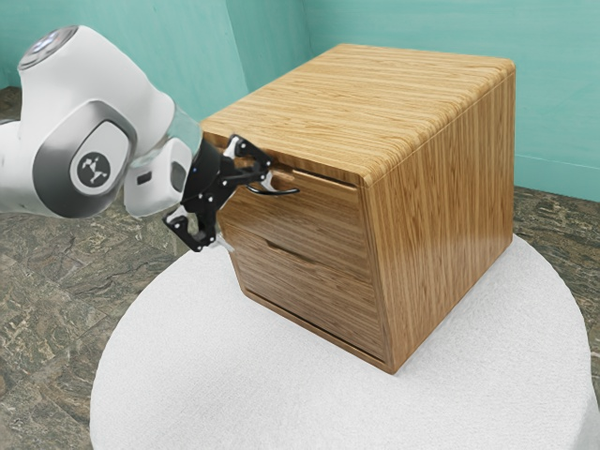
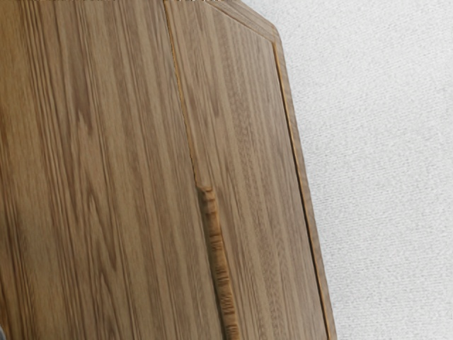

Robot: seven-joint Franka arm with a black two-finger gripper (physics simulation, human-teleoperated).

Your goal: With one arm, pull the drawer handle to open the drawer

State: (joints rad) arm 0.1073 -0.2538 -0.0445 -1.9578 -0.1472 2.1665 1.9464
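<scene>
A bamboo-wood cabinet (image 1: 422, 187) with two drawers stands on a round white table (image 1: 281, 394). The top drawer (image 1: 309, 225) carries a dark curved handle (image 1: 281, 191) near its upper edge. My black gripper (image 1: 255, 173) reaches in from the exterior view's left, and its fingers are spread wide open, one of them at the handle's left end. A thin dark gap runs between the top drawer front and the cabinet top. In the wrist view the drawer fronts (image 2: 92, 177) lie close under my hand, with the seam and a wooden grip ridge (image 2: 216, 262) between them.
The white table surface (image 2: 382, 163) extends in front of and beside the cabinet. A stone-patterned floor (image 1: 56, 281) lies beyond the table, with teal walls (image 1: 562, 84) behind.
</scene>
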